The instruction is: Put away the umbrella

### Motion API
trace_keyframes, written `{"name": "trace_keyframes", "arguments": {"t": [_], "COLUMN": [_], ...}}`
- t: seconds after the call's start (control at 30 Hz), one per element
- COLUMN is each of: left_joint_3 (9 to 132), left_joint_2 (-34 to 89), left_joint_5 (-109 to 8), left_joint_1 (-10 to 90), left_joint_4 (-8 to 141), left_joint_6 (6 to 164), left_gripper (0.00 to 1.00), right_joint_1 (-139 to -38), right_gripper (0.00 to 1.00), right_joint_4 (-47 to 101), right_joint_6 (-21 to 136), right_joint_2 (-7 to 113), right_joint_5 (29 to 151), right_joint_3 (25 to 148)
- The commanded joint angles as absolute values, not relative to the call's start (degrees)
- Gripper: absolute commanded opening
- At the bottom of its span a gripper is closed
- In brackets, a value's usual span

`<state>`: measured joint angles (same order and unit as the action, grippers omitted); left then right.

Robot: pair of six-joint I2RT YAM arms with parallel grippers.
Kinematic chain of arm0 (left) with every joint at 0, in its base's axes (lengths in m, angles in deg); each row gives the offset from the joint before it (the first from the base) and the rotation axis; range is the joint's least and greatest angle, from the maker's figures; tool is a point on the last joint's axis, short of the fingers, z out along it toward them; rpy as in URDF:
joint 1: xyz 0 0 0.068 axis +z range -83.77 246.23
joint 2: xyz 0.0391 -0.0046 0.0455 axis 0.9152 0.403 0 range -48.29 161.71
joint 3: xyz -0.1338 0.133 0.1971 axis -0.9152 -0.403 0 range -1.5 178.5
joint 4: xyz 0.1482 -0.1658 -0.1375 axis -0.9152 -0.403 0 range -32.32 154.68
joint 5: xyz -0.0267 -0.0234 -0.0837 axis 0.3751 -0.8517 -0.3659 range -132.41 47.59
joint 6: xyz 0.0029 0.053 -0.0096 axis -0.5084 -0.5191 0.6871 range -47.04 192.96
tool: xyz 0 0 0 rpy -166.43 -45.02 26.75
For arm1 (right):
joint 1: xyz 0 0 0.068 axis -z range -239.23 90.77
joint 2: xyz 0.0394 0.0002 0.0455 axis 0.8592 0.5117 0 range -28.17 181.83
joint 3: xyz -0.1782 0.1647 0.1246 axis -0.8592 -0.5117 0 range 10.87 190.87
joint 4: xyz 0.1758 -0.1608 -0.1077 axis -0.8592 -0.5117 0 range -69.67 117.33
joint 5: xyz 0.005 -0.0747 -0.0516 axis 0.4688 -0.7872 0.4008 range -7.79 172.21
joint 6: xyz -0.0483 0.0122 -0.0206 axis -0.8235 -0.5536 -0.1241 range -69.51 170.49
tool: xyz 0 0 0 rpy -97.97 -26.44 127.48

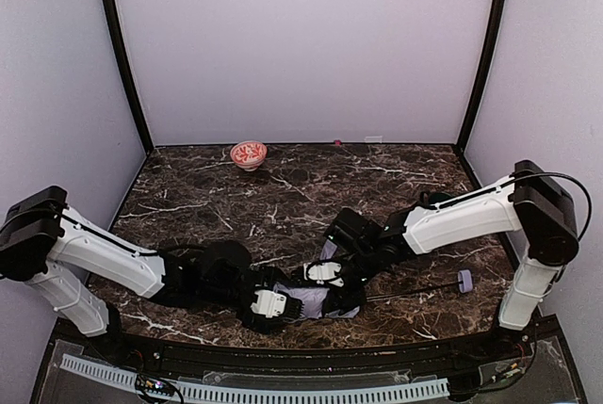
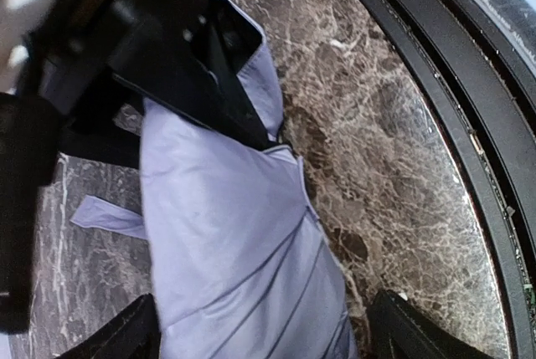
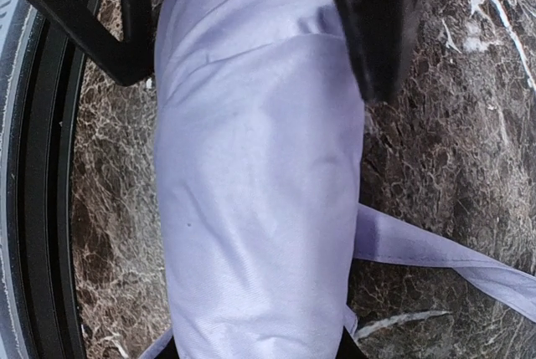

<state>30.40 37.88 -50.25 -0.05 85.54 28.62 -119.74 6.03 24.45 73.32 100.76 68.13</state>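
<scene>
Scene: a dark marbled surface (image 1: pixel 311 187) inside pale lavender walls, with both arms reaching in toward the near middle.
Umbrella: the umbrella (image 3: pixel 251 175) lies on the surface at about 6 o'clock in the top view, close to the near edge. Its pale lavender canopy is gathered into a loose bundle.
Shaft: the thin black shaft (image 1: pixel 415 291) runs out of the bundle toward 3 o'clock, low over the surface.
Handle: the small lavender handle (image 1: pixel 464 280) sits at the end of the shaft, at about 4 o'clock on the surface, near the right arm's base.
Tie strip: a narrow lavender tie strip (image 3: pixel 435 252) trails from the bundle and lies flat on the marble.
Left gripper: the left gripper (image 2: pixel 266 338) is released. Its fingers stand wide on either side of the bundle, one close against the fabric and the other with bare marble between it and the cloth.
Right gripper: the right gripper (image 3: pixel 258 349) is clenched on the canopy bundle, with a dark fingertip pressed against each flank of the fabric.
Relation: the two grippers meet at the bundle, the left coming from 9 o'clock and the right from 2 o'clock.
Bowl: a red patterned bowl (image 1: pixel 248 153) stands upright at about 11 o'clock by the back wall, well apart from the umbrella.
Edge: a black rail (image 2: pixel 469 125) curves along the near rim, just beside the bundle.
</scene>
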Motion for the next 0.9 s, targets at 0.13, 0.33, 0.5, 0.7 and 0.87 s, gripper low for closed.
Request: {"name": "trace_keyframes", "arguments": {"t": [0.13,0.33,0.5,0.7,0.87], "left_joint_3": [35.84,40.52,39.4,39.98,39.98], "left_joint_2": [48.83,53.65,53.24,54.41,54.54], "left_joint_5": [-44.12,-45.25,-46.17,-46.22,-47.27], "left_joint_1": [-0.3,-0.3,-0.3,-0.3,-0.3], "left_joint_4": [82.66,72.52,70.25,68.6,67.53], "left_joint_6": [30.56,28.31,26.17,25.48,25.58], "left_gripper": [0.89,0.64,0.32,0.16,0.09], "right_joint_1": [-118.55,-118.29,-118.11,-118.07,-116.11], "right_gripper": [0.1,0.3,0.46,0.57,0.6], "right_joint_4": [1.87,3.4,8.1,12.0,13.23], "right_joint_6": [25.11,25.69,27.32,28.01,28.58], "right_joint_2": [77.81,77.21,72.78,67.75,60.67], "right_joint_5": [101.58,98.88,94.85,91.39,89.43], "right_joint_3": [65.75,67.18,66.61,66.88,66.36]}}
